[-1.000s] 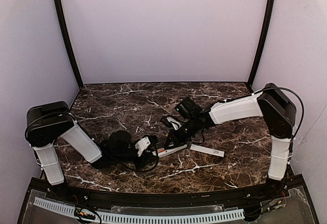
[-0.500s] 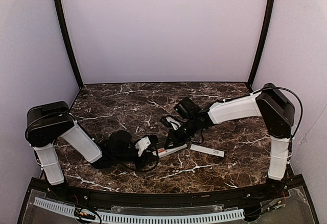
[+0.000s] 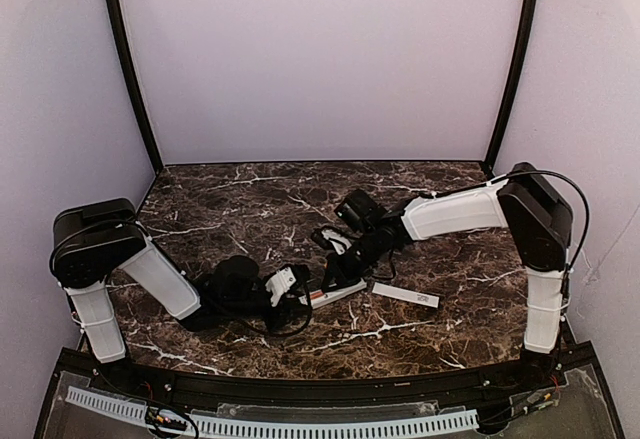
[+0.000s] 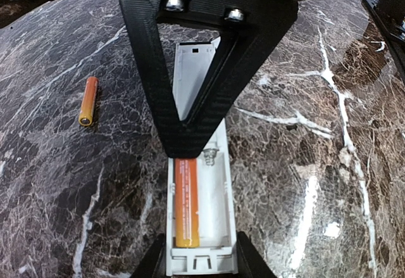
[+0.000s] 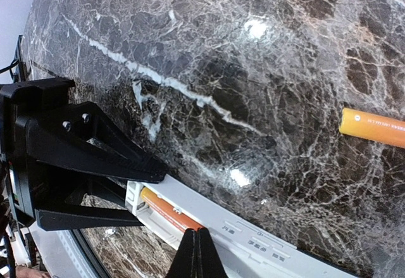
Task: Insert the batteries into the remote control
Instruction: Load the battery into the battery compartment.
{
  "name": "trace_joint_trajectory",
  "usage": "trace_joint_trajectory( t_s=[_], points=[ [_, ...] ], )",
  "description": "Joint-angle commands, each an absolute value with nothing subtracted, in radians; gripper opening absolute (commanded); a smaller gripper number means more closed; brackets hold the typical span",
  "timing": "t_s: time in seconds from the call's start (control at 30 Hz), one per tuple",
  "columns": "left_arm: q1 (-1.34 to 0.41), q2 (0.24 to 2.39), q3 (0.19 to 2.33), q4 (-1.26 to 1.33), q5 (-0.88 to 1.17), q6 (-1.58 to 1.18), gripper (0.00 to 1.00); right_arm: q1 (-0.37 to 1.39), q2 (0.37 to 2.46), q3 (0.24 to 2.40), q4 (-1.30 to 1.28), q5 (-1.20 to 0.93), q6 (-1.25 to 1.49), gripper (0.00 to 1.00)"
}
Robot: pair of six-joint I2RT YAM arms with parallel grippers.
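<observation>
- The remote control [image 4: 215, 202] lies flat on the marble tabletop [image 3: 250, 199] with its battery recess facing up. It is my marker for everything else here.
- The left pincer [image 4: 199, 266] is clamped across the near end of the remote control, one finger on each long side, so that arm is occupied with steadying it.
- One battery [image 4: 185, 202] is seated in the recess, lying lengthwise along the remote. The slot next to it is bare, with a spring showing at its far end.
- The loose battery [image 4: 88, 101] rests on the stone on the seated battery's side of the remote control. It is clear of the remote, not touching it, and its long axis runs nearly parallel to it.
- The right pincer [image 5: 196, 246] has its fingers pinched together on nothing. Its tip is down at the remote control, near the spring end of the recess.
- To my eye the right arm is the one to fetch. It must move sideways off the remote, spread its fingers, and take the battery across its width.
- Being nearly parallel already, the battery should need little turning on its way to the bare slot.
- The thin white cover strip [image 3: 405, 295] lies on the opposite side of the remote control, out of the way.
</observation>
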State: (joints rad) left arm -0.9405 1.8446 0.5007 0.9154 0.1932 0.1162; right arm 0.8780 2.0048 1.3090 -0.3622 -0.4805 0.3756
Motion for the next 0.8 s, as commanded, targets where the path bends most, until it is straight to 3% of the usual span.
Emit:
trace_joint_trajectory(
  t_s=[0.0,0.77],
  points=[
    [-0.954,1.864,0.527,0.87,0.192,0.114,0.23,0.94,2.078,1.347,-0.387,-0.389,0.343,0.0],
    [-0.954,1.848,0.522,0.863,0.176,0.111,0.31,1.008,2.079,1.426,-0.544,-0.135,0.291,0.01]
  ],
)
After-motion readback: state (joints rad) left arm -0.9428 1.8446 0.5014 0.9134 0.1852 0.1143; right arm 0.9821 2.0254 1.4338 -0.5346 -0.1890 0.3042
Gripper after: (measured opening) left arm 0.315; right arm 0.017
